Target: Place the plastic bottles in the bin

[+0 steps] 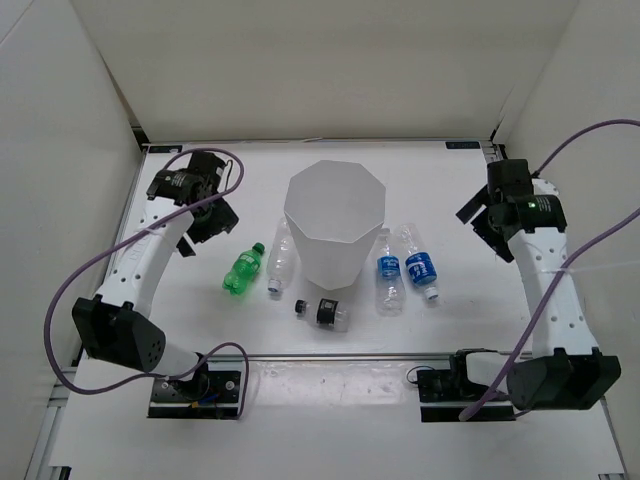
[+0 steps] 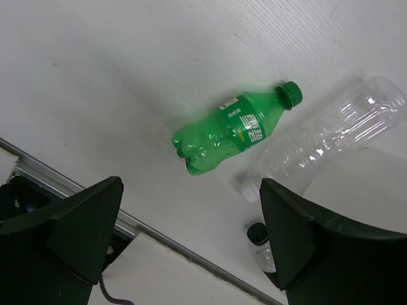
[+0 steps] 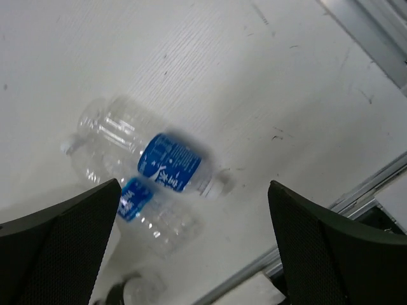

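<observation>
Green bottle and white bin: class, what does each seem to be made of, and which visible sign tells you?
Green bottle: probably thin glossy plastic; the tinted body is see-through and shows bright glints. Bin: likely matt, milky white plastic; flat faceted walls, thin rim, no sharp glints.

Clipped and blurred in the wrist views

Left wrist view: the black-capped bottle (image 2: pixel 259 244) lies half behind a finger (image 2: pixel 299 235) of the left gripper (image 2: pixel 191 184), and the bin (image 2: pixel 356 181) shows only as a pale patch cut by the right edge. The right wrist view is soft throughout: print on the blue-label bottle (image 3: pixel 170 162) is unreadable, and the second blue-label bottle (image 3: pixel 152 215) lies partly behind a finger (image 3: pixel 63 248) of the right gripper (image 3: pixel 194 183).
</observation>
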